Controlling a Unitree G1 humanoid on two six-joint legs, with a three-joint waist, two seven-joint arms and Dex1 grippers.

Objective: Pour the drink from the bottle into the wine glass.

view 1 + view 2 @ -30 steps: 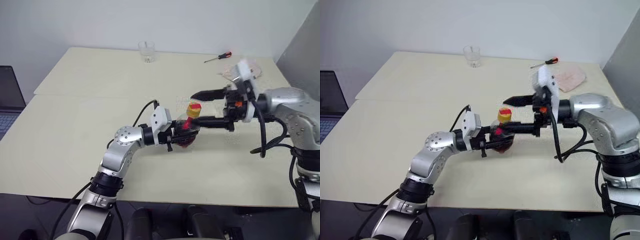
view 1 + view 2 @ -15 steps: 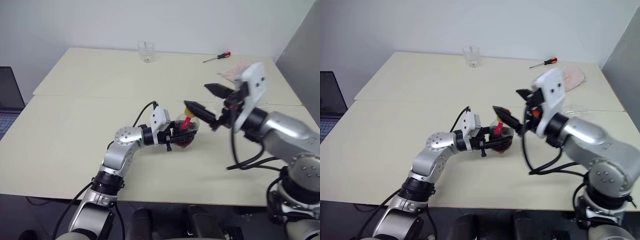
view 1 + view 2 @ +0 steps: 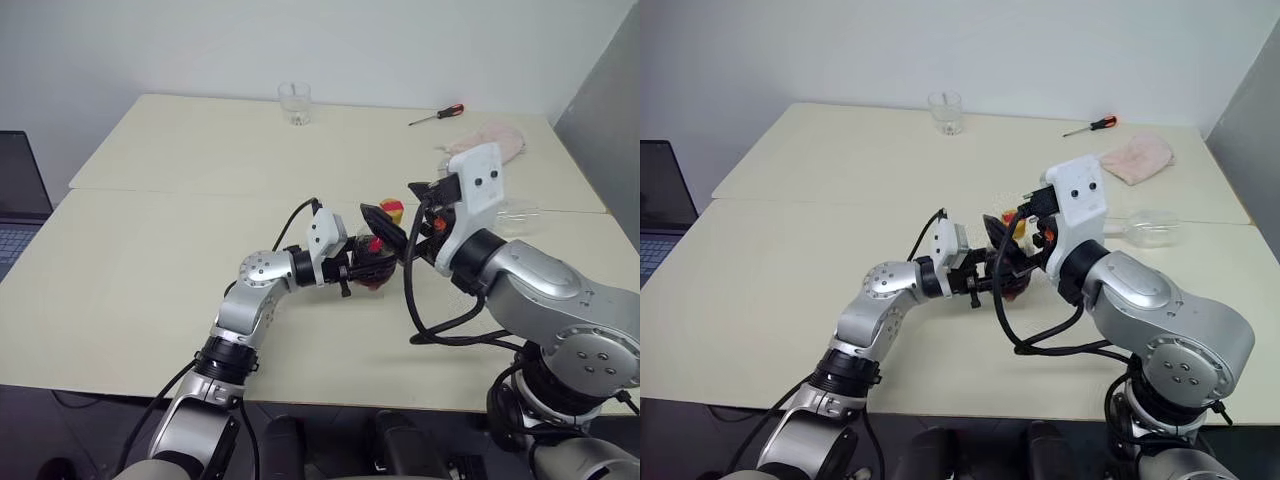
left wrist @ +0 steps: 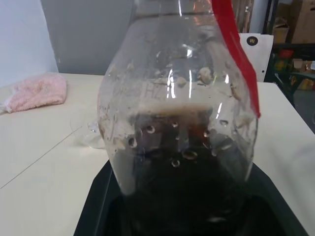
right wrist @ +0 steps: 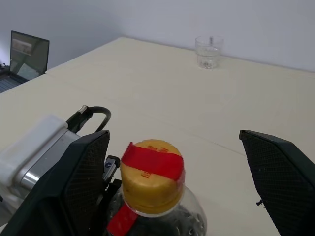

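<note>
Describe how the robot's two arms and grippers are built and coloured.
Both arms are silver-grey metal with black joint rings and loose black cables. Each wrist carries a white camera block. The left gripper and right gripper have black fingers with gridded pads.

Faint raised lettering runs across the bottle (image 4: 177, 123), held between the left fingers, but cannot be read. The red strip over its cap (image 5: 151, 181) bears no legible wording.

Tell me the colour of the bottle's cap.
Yellow cap with a red strip across it, clearest in the right wrist view.
</note>
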